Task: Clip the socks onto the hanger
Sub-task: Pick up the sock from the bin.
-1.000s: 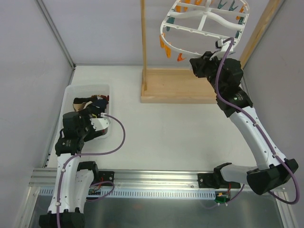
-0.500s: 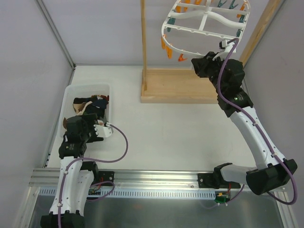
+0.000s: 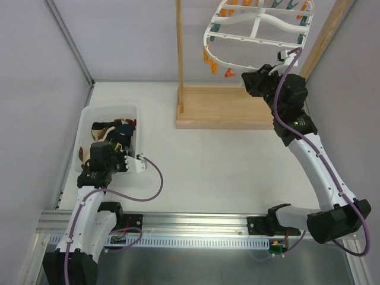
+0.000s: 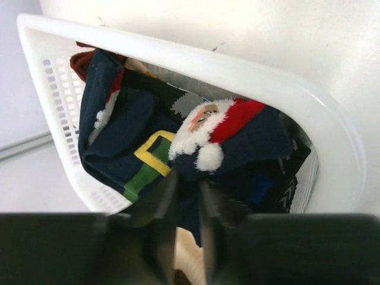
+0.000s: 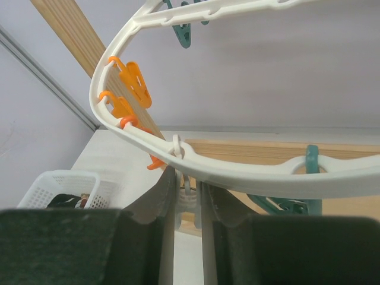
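Note:
Several socks point(image 3: 116, 129) lie heaped in a white basket point(image 3: 110, 108) at the left. My left gripper point(image 3: 110, 144) reaches down into the heap. In the left wrist view it point(image 4: 189, 199) is shut on a dark navy sock point(image 4: 237, 142) with a Santa face, a fold of it pinched between the fingers. The white oval hanger point(image 3: 255, 43) with orange and teal pegs hangs at the top right. My right gripper point(image 3: 252, 75) is right under its near rim. In the right wrist view it point(image 5: 187, 196) is shut on a white peg point(image 5: 187, 200) hanging from the rim point(image 5: 237, 173).
The light wooden stand has a base point(image 3: 219, 108) on the table and a post point(image 3: 179, 47) left of the hanger, with a slanted strut point(image 3: 326, 35) at the right. Orange pegs point(image 5: 132, 83) and a teal peg point(image 5: 285, 205) hang near my right fingers.
My left arm has moved down and to the right in the basket and its jaws have closed on the navy sock. The right gripper and hanger have shifted very slightly right.

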